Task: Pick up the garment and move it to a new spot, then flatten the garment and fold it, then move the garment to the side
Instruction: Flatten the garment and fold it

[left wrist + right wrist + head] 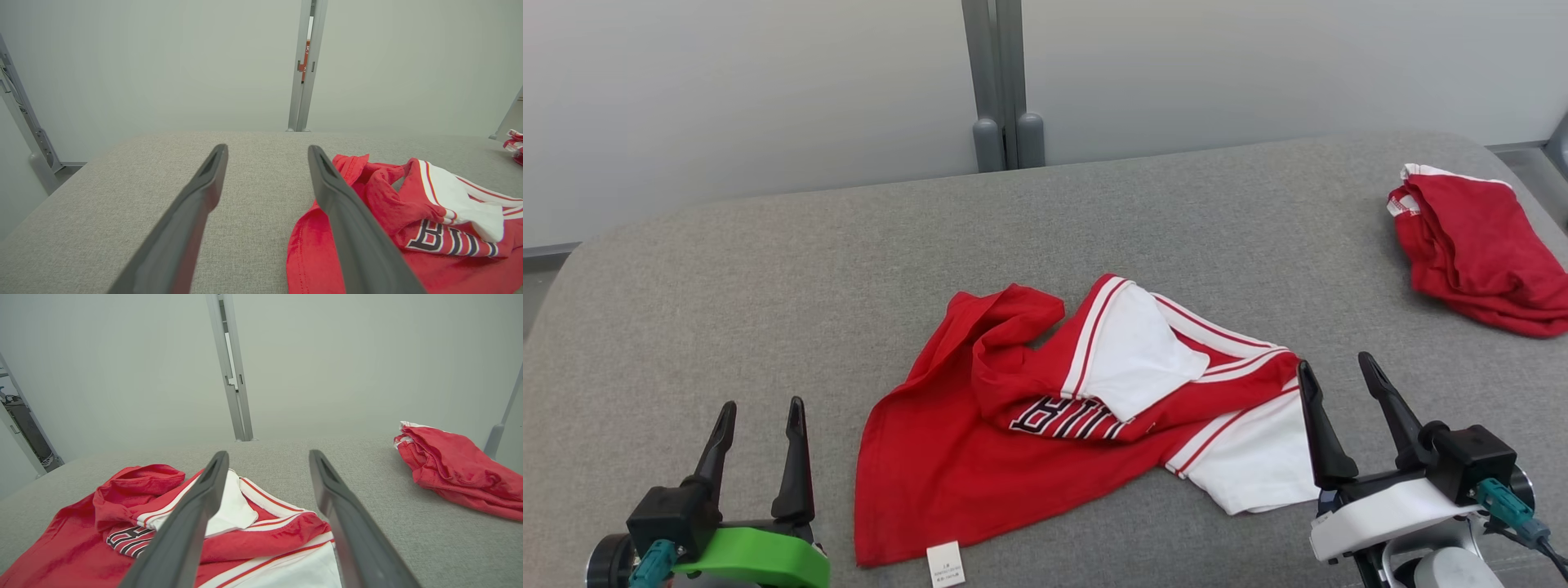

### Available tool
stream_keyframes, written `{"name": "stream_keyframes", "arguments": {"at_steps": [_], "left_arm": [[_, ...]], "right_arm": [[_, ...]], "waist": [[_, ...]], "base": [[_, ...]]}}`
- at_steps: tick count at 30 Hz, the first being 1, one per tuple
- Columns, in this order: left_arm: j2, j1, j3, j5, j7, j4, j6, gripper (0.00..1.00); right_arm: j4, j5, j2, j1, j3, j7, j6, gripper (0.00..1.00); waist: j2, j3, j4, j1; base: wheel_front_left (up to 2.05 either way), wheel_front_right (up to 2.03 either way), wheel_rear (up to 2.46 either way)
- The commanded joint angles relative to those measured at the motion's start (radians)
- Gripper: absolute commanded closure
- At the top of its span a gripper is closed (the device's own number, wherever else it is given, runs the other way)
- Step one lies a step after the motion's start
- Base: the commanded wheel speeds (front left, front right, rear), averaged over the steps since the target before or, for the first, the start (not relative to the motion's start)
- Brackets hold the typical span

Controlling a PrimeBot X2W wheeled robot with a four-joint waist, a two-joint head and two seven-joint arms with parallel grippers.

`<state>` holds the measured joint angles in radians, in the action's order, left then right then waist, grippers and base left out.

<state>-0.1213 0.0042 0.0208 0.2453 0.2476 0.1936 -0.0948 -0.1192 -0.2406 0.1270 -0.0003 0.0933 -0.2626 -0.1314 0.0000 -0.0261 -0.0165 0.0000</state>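
The fingers [793, 465] of the left gripper [761, 403] and right gripper [1335, 361] are spread wide, with nothing held. The crumpled shirt [947, 474] is laid between them on the grey cushion [727, 286], at 2 o'clock from the left gripper. It is judged soft, light and limp, and best pinched at the hem corners

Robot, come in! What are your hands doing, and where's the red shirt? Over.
Left gripper open, empty. Right gripper open, empty. Shirt crumpled between them, not held. Other red garment far right, clear of it.
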Motion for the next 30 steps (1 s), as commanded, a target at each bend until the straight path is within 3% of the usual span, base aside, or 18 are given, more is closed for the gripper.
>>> {"name": "stream_keyframes", "arguments": {"at_steps": [1, 22, 30], "left_arm": [[-0.009, 0.012, 0.0, 0.005, -0.001, -0.006, 0.006, 0.0], [-0.022, 0.015, 0.014, 0.012, -0.003, -0.001, 0.024, 0.0], [-0.011, 0.024, 0.05, 0.006, -0.017, 0.05, 0.018, 0.0]], "right_arm": [[0.004, 0.007, -0.002, 0.008, -0.002, 0.0, 0.002, 0.0], [-0.008, 0.014, -0.01, -0.006, -0.002, 0.004, 0.002, 0.0], [-0.068, 0.024, -0.003, -0.025, -0.025, 0.013, 0.002, 0.0]], "waist": [[0.0, 0.0, 0.001, 0.0], [0.0, 0.004, 0.004, 0.0], [0.0, 0.013, 0.004, 0.0]], "base": [[0.0, 0.0, 0.0], [0.0, 0.0, 0.0], [0.0, 0.0, 0.0]]}}
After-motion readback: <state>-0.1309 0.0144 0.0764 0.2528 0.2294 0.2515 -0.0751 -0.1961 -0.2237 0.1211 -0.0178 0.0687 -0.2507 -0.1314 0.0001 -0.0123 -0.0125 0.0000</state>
